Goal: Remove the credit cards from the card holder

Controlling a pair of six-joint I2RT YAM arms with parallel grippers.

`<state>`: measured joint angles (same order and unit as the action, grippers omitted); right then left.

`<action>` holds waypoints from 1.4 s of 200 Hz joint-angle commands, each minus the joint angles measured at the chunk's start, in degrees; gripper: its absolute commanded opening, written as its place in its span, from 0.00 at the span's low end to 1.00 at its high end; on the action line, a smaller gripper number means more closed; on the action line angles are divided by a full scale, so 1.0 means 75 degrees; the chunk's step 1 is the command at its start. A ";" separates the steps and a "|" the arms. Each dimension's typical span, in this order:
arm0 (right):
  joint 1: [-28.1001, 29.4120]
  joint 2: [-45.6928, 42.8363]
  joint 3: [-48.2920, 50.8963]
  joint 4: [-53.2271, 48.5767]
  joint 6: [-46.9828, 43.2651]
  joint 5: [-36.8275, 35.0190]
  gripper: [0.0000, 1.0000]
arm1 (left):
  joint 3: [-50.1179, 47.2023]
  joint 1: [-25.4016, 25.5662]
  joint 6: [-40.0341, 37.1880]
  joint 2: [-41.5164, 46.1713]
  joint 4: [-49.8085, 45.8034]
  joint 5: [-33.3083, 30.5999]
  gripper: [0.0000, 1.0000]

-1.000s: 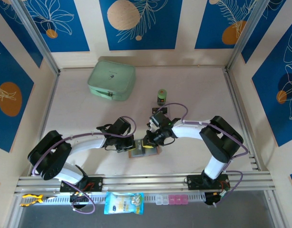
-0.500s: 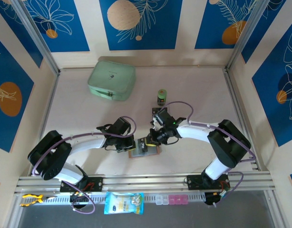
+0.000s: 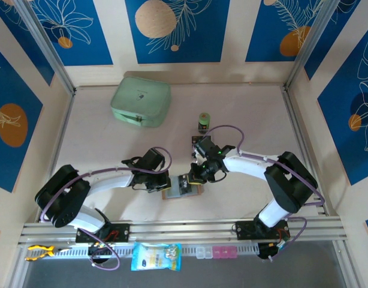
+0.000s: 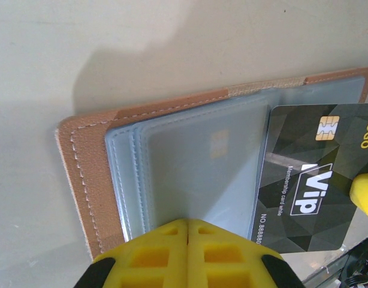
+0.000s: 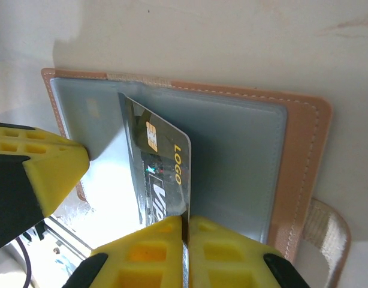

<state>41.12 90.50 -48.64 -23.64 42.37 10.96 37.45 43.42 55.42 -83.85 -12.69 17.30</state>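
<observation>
The card holder [image 5: 244,150] lies open on the table, brown-edged with pale grey-blue panels and a side tab [image 5: 329,234]. One of the credit cards [image 5: 157,162], black with a gold chip and pale print, stands tilted up out of its pocket. My right gripper [image 5: 185,223] is shut on that card's near edge. My left gripper [image 4: 187,225] is shut, and its tips rest on the left panel of the card holder [image 4: 184,162], with the card [image 4: 310,180] just to their right. From above, both grippers meet over the card holder [image 3: 196,191].
A mint-green case [image 3: 141,101] sits at the back left. A green-and-black cylinder [image 3: 204,122] stands behind the right gripper, with a small dark flat thing [image 3: 199,140] beside it. A snack bag [image 3: 156,256] and small boxes [image 3: 220,252] lie along the front rail.
The right arm's elbow has swung out to the right and its wrist has turned slightly, with the card still in its grip. The left arm has stayed put.
</observation>
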 commanded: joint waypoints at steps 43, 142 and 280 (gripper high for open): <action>0.0045 -0.0257 -0.0290 -0.0543 -0.0235 -0.0314 0.09 | -0.0030 0.0043 -0.0018 -0.0011 -0.0325 -0.0268 0.04; 0.0341 0.0062 -0.0440 -0.0257 0.0102 -0.0171 0.15 | -0.0026 0.0044 -0.0016 -0.0090 -0.0227 -0.0221 0.04; -0.0227 -0.1037 -0.0743 -0.1256 -0.0820 -0.0525 0.07 | 0.0335 0.0035 -0.0232 -0.0271 -0.0334 -0.0258 0.05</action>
<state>41.21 85.76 -52.31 -28.73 40.14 7.73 38.46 43.42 54.96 -84.62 -12.93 16.84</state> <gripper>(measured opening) 0.076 0.048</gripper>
